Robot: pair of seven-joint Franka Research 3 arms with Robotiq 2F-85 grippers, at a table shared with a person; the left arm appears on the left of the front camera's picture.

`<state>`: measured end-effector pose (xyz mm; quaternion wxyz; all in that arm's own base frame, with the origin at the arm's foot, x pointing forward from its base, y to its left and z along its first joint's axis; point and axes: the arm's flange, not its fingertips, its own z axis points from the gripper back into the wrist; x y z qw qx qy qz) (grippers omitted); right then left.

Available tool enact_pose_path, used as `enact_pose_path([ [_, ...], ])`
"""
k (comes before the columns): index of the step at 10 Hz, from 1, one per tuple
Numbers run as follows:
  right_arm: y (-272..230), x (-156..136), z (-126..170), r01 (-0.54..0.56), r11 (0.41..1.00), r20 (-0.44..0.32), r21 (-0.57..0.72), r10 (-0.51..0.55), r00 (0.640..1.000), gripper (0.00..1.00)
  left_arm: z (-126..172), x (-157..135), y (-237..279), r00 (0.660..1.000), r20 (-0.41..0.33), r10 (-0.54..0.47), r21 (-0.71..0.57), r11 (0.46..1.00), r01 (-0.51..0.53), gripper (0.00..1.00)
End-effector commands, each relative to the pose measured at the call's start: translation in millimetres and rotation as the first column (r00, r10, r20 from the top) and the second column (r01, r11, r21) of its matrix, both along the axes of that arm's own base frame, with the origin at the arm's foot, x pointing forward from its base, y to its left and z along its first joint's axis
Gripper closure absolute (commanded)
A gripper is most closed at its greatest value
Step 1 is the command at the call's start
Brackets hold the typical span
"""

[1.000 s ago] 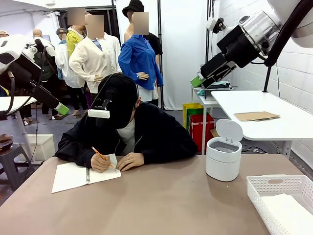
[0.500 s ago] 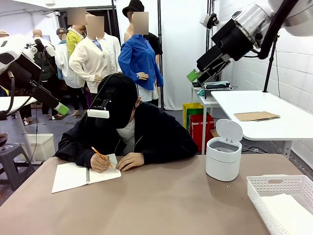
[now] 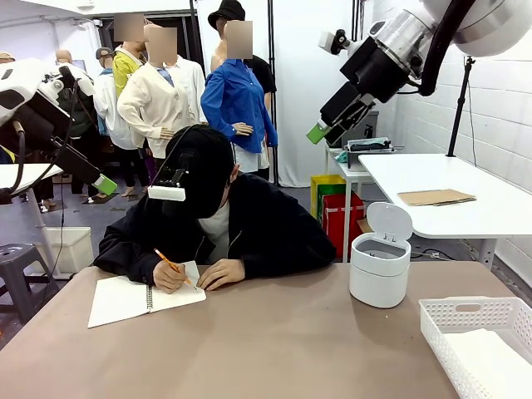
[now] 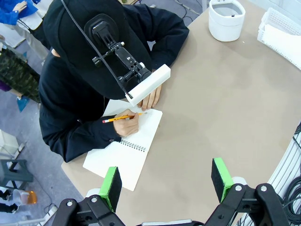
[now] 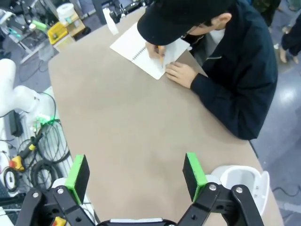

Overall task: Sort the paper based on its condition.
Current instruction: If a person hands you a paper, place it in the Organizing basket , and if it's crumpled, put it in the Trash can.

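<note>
The flat, matte brown table [image 3: 274, 341] carries three items, well apart from one another. An open white spiral-bound notebook [image 3: 120, 299] lies at the far left, with a person's hand [image 3: 170, 277] holding an orange pencil [image 3: 173, 266] resting on its right page. A round white plastic bin [image 3: 379, 273] with its flip lid raised stands at the far right, and a white plastic lattice basket [image 3: 462, 317] sits at the near right corner.
</note>
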<state>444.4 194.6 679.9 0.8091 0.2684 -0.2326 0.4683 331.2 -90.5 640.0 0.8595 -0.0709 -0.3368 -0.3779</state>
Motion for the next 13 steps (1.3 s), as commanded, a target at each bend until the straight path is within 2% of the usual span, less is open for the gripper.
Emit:
enact_pose_path([
  [1,4.8,2.1,2.1,-0.017,0.998,0.046,-0.053,0.019,0.999,0.00,-0.5,-1.0,0.5,1.000,-0.003,0.007,0.008,1.000,-0.007,0.00],
  [5,6.3,-5.0,2.4,-0.030,0.999,0.109,-0.027,0.033,0.994,0.00,-0.5,-1.0,0.5,1.000,-0.003,0.007,0.008,1.000,-0.007,0.00],
  [6,8.0,-2.0,2.8,-0.026,0.999,0.050,-0.035,0.028,0.998,0.00,-0.5,-1.0,0.5,1.000,-0.003,0.007,0.008,1.000,-0.007,0.00],
  [13,8.0,-2.0,2.8,-0.026,0.999,0.050,-0.035,0.028,0.998,0.00,-0.5,-1.0,0.5,1.000,-0.003,0.007,0.008,1.000,-0.007,0.00],
])
